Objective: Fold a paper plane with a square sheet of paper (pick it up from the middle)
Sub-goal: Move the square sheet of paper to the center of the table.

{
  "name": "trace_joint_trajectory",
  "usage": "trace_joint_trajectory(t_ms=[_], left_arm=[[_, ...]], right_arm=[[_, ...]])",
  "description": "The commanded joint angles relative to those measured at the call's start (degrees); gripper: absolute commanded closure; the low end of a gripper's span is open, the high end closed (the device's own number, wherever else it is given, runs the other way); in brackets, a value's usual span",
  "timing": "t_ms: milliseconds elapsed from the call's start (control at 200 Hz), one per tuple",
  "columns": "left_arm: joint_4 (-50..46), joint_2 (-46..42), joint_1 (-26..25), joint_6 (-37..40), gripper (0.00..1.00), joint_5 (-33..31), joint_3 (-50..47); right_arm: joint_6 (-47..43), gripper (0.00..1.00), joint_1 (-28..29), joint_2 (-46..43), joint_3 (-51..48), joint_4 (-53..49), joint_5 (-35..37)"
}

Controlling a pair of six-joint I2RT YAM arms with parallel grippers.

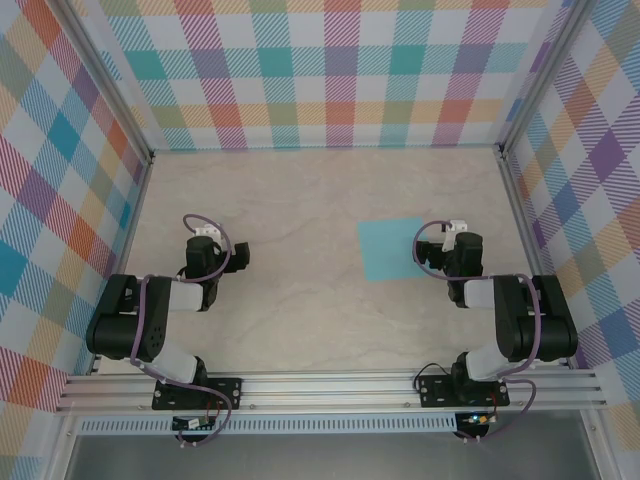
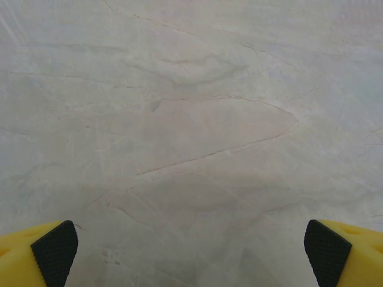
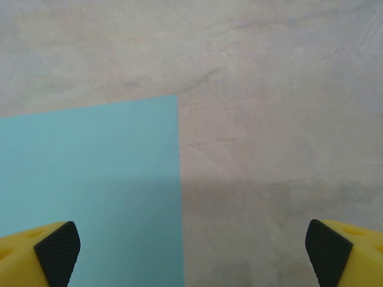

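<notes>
Your light cyan paper sheet point(image 1: 388, 249) lies flat and unfolded on the marble-patterned table point(image 1: 300, 190), with no crease visible in it. Your right gripper point(image 1: 447, 256) sits at the sheet's right edge. In the right wrist view the jaws are spread wide and grasp nothing. The left black pad point(image 3: 57, 248) is over the sheet point(image 3: 90, 185) and the other pad is over bare table point(image 3: 281, 149) to the sheet's right, so the sheet's right edge runs between the two fingers. The sheet's far right corner shows ahead of the gripper point(image 3: 191, 257). You cannot tell from these views whether the pads touch the surface or hang above it. Your left gripper point(image 1: 212, 258) is well apart from the sheet, off to its left at about the same depth on the table. Its wrist view shows the jaws likewise spread wide and released, with yellow fingers and black pads point(image 2: 55, 251) at the lower corners and bare table point(image 2: 191, 119) between and ahead of the gripper point(image 2: 191, 257). Plaid walls point(image 1: 340, 70) stand beyond the sheet and to either side of it.
</notes>
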Motion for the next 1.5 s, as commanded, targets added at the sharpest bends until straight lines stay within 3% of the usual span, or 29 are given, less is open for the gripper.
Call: trace_joint_trajectory(t_ms=[0, 460, 850, 910, 955, 1010, 1085, 1210, 1310, 1390, 1495], left_arm=[[5.94, 1.14, 0.82, 1.89, 0.0, 1.25, 1.85], [6.31, 0.98, 0.83, 2.05, 0.0, 1.84, 1.52], [13.36, -2.33, 0.83, 2.94, 0.0, 3.37, -3.71], [10.7, -6.76, 0.83, 1.96, 0.0, 2.06, -4.1], [3.15, -11.14, 0.95, 0.3, 0.0, 0.71, -2.65], [-3.3, -15.12, 1.26, -0.26, 0.0, 1.01, -1.29], [-5.96, -20.43, 1.42, -2.57, 0.0, 0.0, -2.01], [-16.76, -29.66, 1.64, -5.28, 0.0, -0.22, 0.56], [-28.26, -35.97, 1.71, -8.39, 0.0, -0.62, 5.08], [-33.21, -38.99, 1.78, -10.98, 0.0, 0.43, 7.41], [-35.71, -41.58, 1.68, -14.26, 0.0, 1.65, 8.76]], right_arm=[[-1.69, 0.0, -0.4, 0.82, 1.91, 7.09, -2.19], [-1.7, 0.0, -0.41, 0.77, 1.91, 7.2, -2.18], [-2.42, 0.0, 0.2, 0.07, 1.55, 7.36, -2.02], [-3.28, 0.0, 1.11, -1.4, 0.24, 8.48, -1.37], [-3.34, 0.0, 1.41, -3.19, -0.11, 7.67, -0.59], [-2.58, 0.0, 1.44, -6.84, 0.88, 1.85, 0.25], [1.43, 0.0, 1.37, -12.33, 6.12, -16.19, 3.3], [7.6, 0.0, 1.32, -20.12, 10.95, -36.4, 3.92], [20.64, 0.0, 1.31, -24.19, 15.59, -51.04, 6.05], [21.91, 0.0, 1.35, -25.27, 18.03, -58.1, -0.46], [23.81, 0.0, 1.37, -25.1, 16.24, -58.76, -11.38]])
